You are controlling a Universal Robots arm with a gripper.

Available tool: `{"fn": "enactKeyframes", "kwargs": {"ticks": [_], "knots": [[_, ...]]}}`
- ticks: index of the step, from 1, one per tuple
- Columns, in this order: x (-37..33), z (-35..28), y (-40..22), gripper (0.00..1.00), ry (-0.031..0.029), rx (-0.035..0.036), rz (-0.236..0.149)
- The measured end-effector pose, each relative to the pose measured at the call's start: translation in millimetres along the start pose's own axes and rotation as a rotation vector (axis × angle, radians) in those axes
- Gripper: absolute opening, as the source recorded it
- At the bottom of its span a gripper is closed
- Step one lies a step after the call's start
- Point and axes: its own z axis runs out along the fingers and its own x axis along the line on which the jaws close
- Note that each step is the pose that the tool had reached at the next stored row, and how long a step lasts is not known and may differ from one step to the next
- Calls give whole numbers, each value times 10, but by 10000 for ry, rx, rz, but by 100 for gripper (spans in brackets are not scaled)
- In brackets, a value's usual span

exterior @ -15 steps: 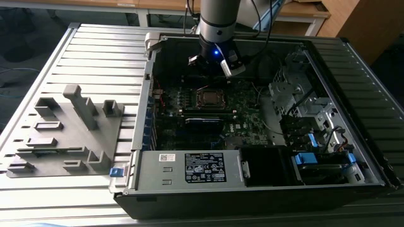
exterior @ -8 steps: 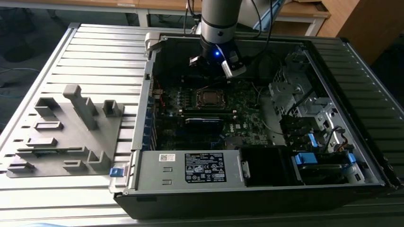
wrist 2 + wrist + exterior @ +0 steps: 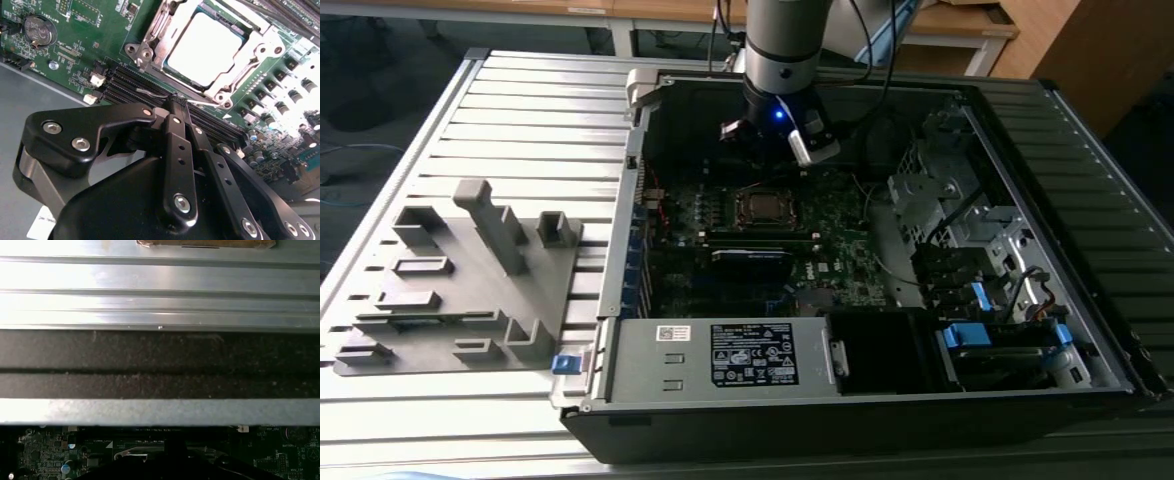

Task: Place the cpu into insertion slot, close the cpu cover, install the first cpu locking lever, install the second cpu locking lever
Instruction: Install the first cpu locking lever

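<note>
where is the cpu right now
In the second wrist view the cpu lies on the green circuit board, framed by the silver cpu cover, just past the gripper; in the exterior view it is mid-board.

Black label on power supply, print not legible
</note>
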Motion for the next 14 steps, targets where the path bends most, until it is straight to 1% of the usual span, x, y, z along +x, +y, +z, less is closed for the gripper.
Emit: {"fn": "enactKeyframes", "kwargs": {"ticks": [3, 6, 8, 14], "knots": [[0, 19, -3, 11, 0, 1, 2], [-17, 35, -5, 11, 0, 1, 0], [-32, 39, -6, 11, 1, 2, 1], [-41, 42, -5, 11, -1, -1, 1]]}}
